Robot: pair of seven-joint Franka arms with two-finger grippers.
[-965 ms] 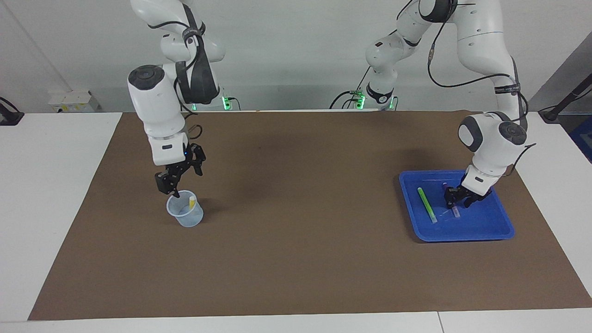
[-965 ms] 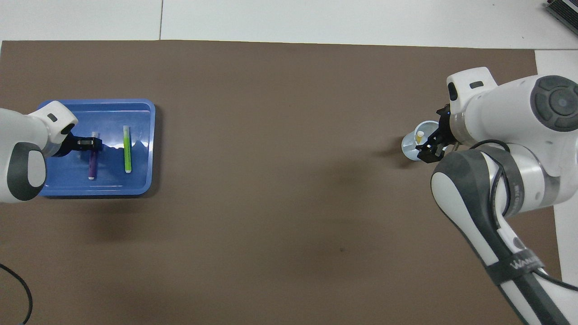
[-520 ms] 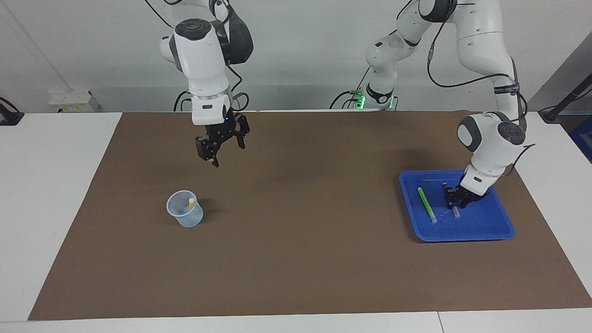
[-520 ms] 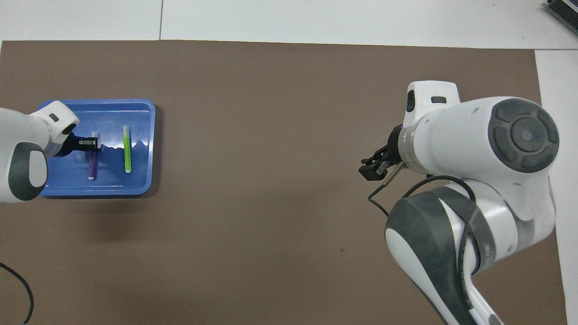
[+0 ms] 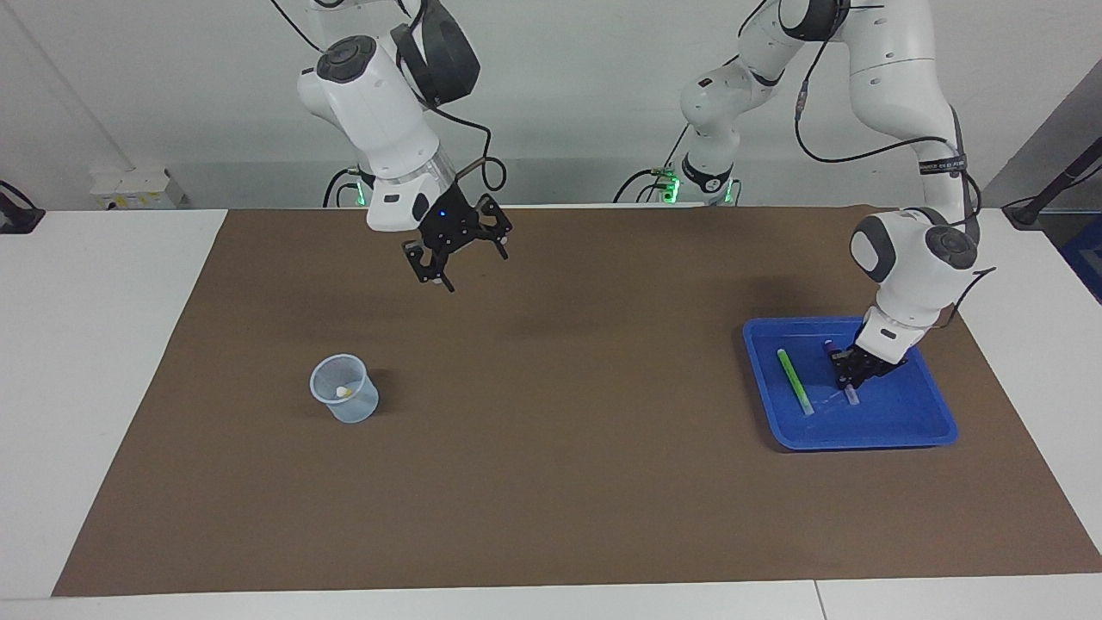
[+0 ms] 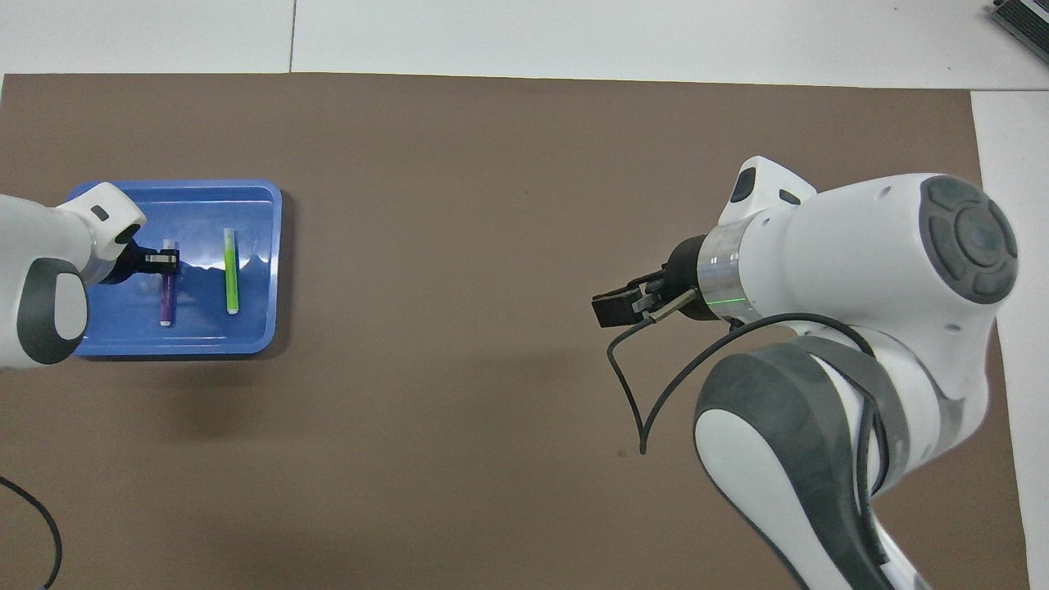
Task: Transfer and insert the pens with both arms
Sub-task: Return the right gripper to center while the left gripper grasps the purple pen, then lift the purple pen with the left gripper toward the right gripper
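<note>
My left gripper is down in the blue tray, shut on the purple pen, which lies flat on the tray floor. In the overhead view this gripper grips near the capped end of the purple pen. The light green pen lies beside it in the tray, also in the overhead view. The yellow pen sits low inside a clear plastic cup. My right gripper is open and empty, raised over the bare mat; it also shows in the overhead view.
A brown mat covers most of the white table. The tray stands toward the left arm's end, the cup toward the right arm's end. In the overhead view the right arm hides the cup.
My right gripper let go of the yellow pen in the cup, rose and swung toward the table's middle. The yellow pen sank lower in the cup. My left gripper's fingers closed in on the purple pen.
</note>
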